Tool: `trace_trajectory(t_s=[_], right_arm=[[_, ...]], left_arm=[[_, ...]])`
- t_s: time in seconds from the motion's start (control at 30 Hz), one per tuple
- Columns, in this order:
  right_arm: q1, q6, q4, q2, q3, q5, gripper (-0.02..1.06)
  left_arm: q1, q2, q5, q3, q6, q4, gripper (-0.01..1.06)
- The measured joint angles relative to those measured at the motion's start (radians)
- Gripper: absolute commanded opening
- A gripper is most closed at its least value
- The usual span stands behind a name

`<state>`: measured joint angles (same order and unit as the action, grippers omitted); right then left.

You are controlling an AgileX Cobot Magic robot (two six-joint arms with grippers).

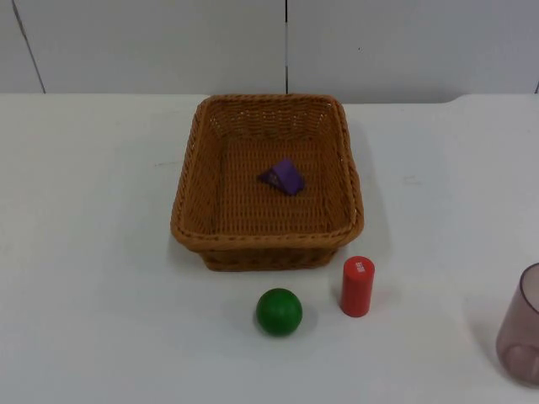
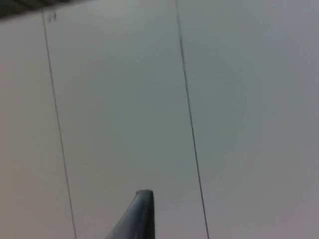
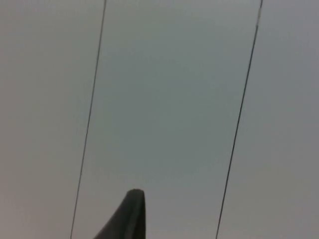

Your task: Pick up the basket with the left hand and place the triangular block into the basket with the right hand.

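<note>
Nearest the camera on my top feed sits a translucent mauve cup (image 1: 524, 324) at the worktop's near right corner, cut off by the frame. Just beyond it, toward the middle of the near edge, a green ball (image 1: 279, 311) and an upright red cylinder (image 1: 357, 286) stand close together but apart, both just in front of the wicker basket (image 1: 189, 202). That basket rests flat on the white worktop (image 1: 93, 252) around its centre, with its far rim near the grey partition wall (image 1: 152, 46). Inside it, the purple triangular block (image 1: 283, 177) lies on the woven floor, slightly toward the far right of the interior and clear of the walls. From the left wrist camera I see one dark fingertip of the left tool (image 2: 138, 214) against the seamed grey wall panel, so it is pointed at the partition, well away from basket and block. From the right wrist camera, the right tool (image 3: 128, 215) shows the same: a single dark fingertip against the panel, away from the block. For both tools I cannot tell whether they are open or closed. Ball and cylinder stand between the near edge and the basket's front wall.
</note>
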<state>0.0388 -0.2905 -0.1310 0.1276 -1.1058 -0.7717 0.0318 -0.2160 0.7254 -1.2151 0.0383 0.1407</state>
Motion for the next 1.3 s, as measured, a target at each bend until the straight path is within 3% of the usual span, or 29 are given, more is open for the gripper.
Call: trace_trajectory(t_s=[0.33,0.6,0.77,1.17,1.3], right_arm=[[-0.048,0.004,0.014,-0.128,0.000,-0.023,1.05],[-0.050,0.009,0.026,-0.129,0.000,-0.123,1.05],[-0.050,0.009,0.026,-0.129,0.000,-0.121,1.05],[-0.050,0.030,0.048,-0.129,0.002,-0.127,1.05],[-0.049,0.063,0.050,-0.129,0.046,-0.188,1.05]], left_arm=[[0.002,0.085,0.034,0.039,0.162,-0.146,1.05],[0.002,0.209,0.060,0.177,0.170,-0.197,1.05],[0.002,0.217,0.120,0.198,0.170,-0.225,1.05],[0.002,0.217,0.118,0.209,0.168,-0.271,1.05],[0.002,0.217,0.148,0.229,0.166,-0.282,1.05]])
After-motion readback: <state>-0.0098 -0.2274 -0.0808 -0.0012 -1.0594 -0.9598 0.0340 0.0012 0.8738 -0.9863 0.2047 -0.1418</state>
